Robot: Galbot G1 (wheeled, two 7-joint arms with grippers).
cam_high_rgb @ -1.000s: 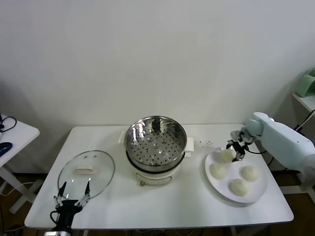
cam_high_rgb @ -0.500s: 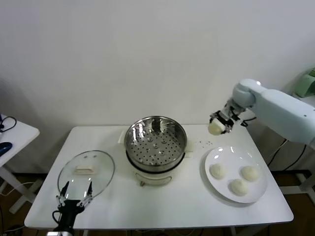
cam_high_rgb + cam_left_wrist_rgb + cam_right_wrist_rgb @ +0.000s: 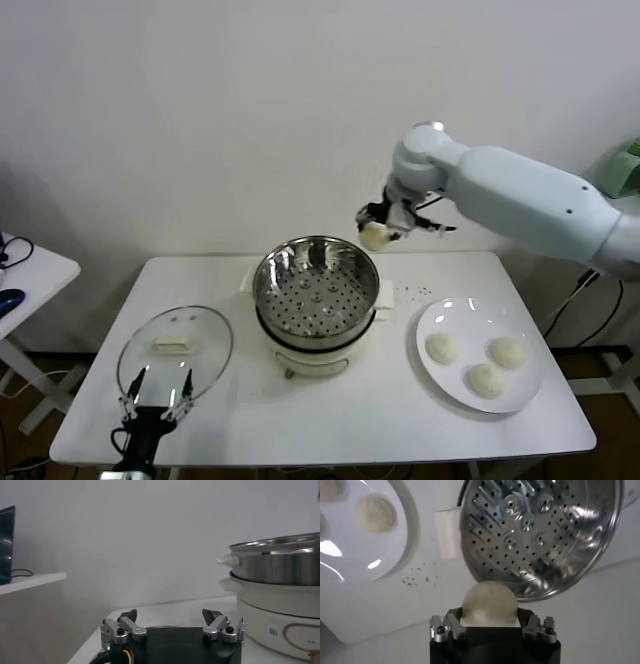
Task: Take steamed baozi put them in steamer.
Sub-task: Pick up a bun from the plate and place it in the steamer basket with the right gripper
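Observation:
My right gripper is shut on an off-white baozi and holds it in the air just above the far right rim of the steamer. In the right wrist view the baozi sits between the fingers, with the steamer's perforated tray beyond it. The tray holds no buns. Three more baozi lie on the white plate at the right. My left gripper is open and empty, parked low at the table's front left, near the lid.
A flat glass lid with a white knob lies on the table left of the steamer. A small white side table stands at the far left. A green object sits on a shelf at the far right.
My right gripper lifted one baozi off the plate and carried it up and to the left, from the plate to above the steamer's far right rim. The left arm stayed put.

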